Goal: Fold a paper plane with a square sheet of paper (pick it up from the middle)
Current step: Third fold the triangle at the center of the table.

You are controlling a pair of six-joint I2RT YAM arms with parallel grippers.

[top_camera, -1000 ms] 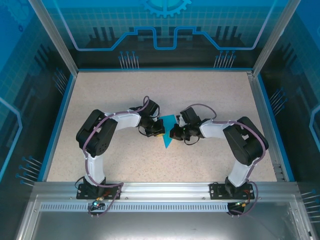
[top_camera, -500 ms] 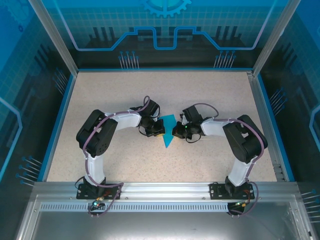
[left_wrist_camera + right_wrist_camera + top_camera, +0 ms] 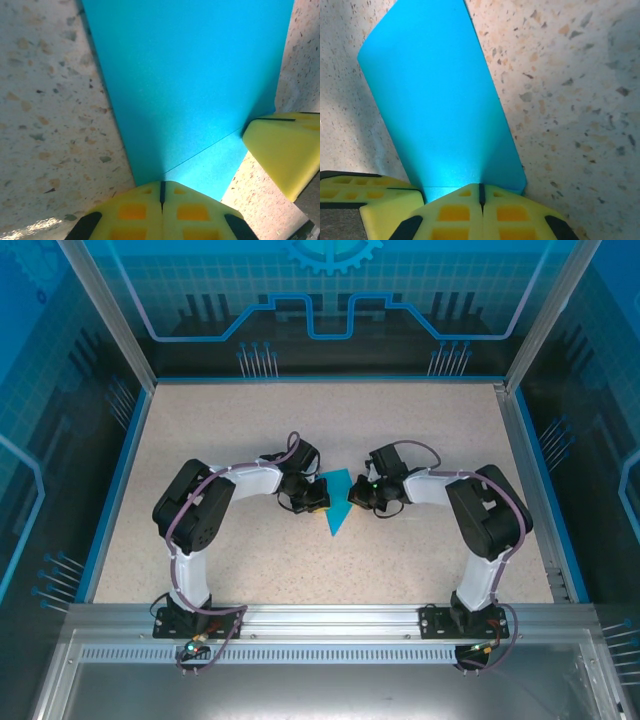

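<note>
- The cyan-blue folded paper sheet [image 3: 335,505] lies mid-table on the speckled beige tabletop [image 3: 250,430], between the two arms, with its sharp tip pointing to the near side.
- The left gripper [image 3: 162,192] has its yellow pads fully closed at the paper's left edge. I can't tell if the paper is nipped or just pressed down.
- The right gripper [image 3: 481,192] is also fully closed, at the right edge, and its grip is just as unclear.
- Risk: the two tips sit very close, so any drag could skew the crease, crumple the thin sheet or knock the pads together.
- Risk: if nothing is really pinned, the paper slides and the fold goes off-centre.
- Versus a second ago, the right wrist has swung farther and out to the right; the left arm and the paper are unchanged.
</note>
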